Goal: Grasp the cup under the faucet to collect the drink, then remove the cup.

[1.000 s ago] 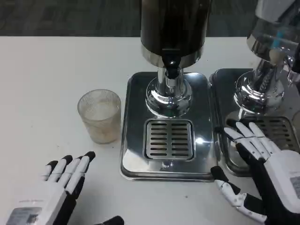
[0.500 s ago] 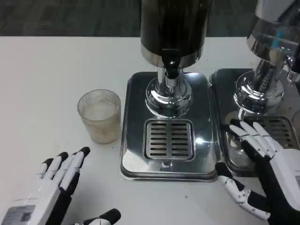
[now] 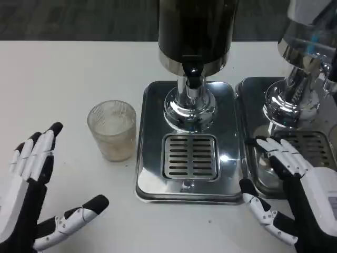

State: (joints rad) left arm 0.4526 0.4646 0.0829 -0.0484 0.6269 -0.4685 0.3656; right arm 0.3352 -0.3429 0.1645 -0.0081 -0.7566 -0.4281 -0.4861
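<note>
Ribbed clear cup (image 3: 112, 129), seemingly empty, beside steel tray (image 3: 146, 174)

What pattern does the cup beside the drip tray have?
The cup is clear with fine vertical ribs, seen in the head view.

The ribbed clear plastic cup (image 3: 112, 130) stands upright on the white table, just left of the shiny steel drip tray (image 3: 152, 158) and apart from it (its walls look frosted, so any contents are hard to tell). The black faucet spout (image 3: 192, 77) juts from the dark dispenser tank above the slotted grate (image 3: 190, 157), well right of the cup.
</note>
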